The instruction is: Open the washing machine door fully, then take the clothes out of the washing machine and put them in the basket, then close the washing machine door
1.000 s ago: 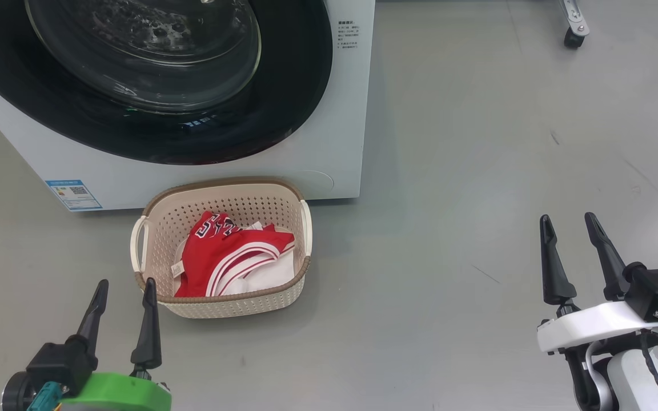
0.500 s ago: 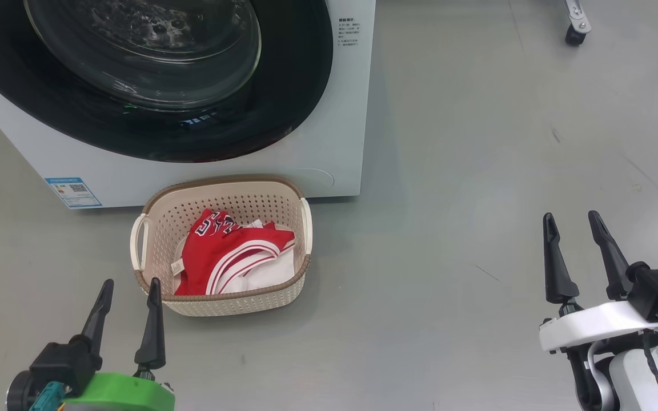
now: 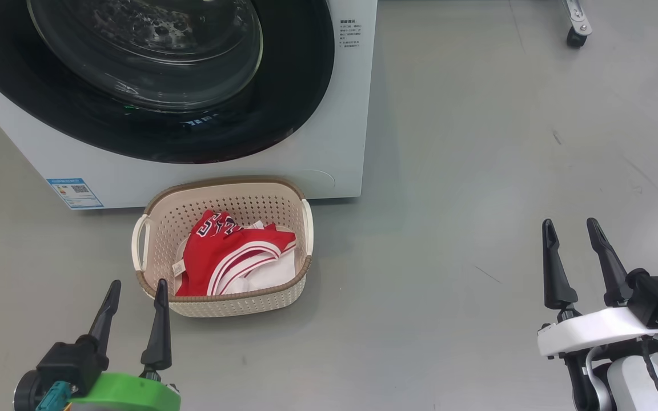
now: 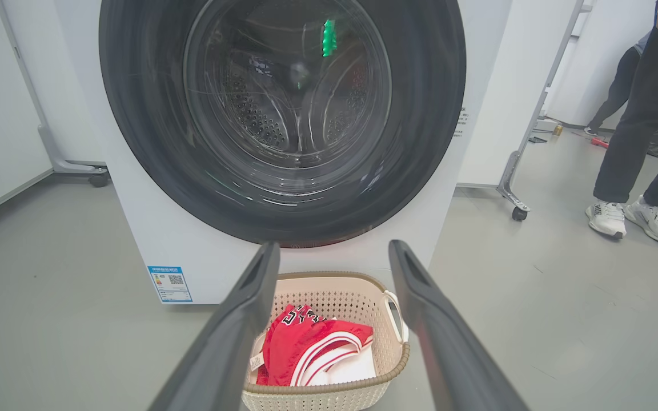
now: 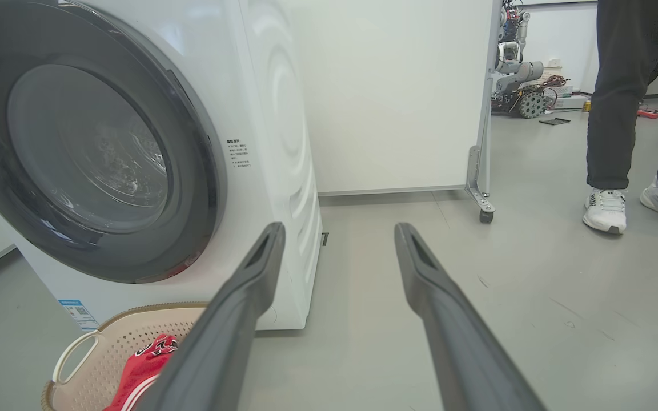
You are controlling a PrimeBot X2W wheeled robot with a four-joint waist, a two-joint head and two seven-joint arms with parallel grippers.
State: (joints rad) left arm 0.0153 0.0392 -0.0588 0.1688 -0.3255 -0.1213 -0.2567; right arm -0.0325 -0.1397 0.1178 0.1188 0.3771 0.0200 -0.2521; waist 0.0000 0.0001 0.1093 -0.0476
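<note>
From the head: the washer (image 3: 346, 114) stands at the top, and its round black door (image 3: 289, 85) is shut flat on the front. A small blue label (image 3: 75, 193) sits low on the white front. The basket (image 3: 223, 184) stands on the grey floor (image 3: 449, 200) just in front of the washer, under the door. The clothes (image 3: 215, 257) lie in the basket (red with white stripes, and some white cloth too). The left pincer (image 3: 139, 282) is at the lower left, near the basket's near left corner. Its two fingers are wide apart and hold nothing. The right pincer (image 3: 569, 221) is at the lower right, well apart from the basket, also wide open and holding nothing. A wheel (image 3: 574, 37) shows at the top right.

From the left wrist: the two dark fingers point at the washer with a wide gap between them. The shut door is straight ahead, and the steel drum (image 4: 260, 120) shows through the glass. The basket with the clothes sits low between the fingers. A person (image 4: 637, 125) in dark trousers and white shoes stands at the right.

From the right wrist: the fingers are wide apart over the floor. The washer is at the left with its door shut. The basket peeks in at the lower left corner with a bit of red cloth in it. The person's legs are at the upper right
</note>
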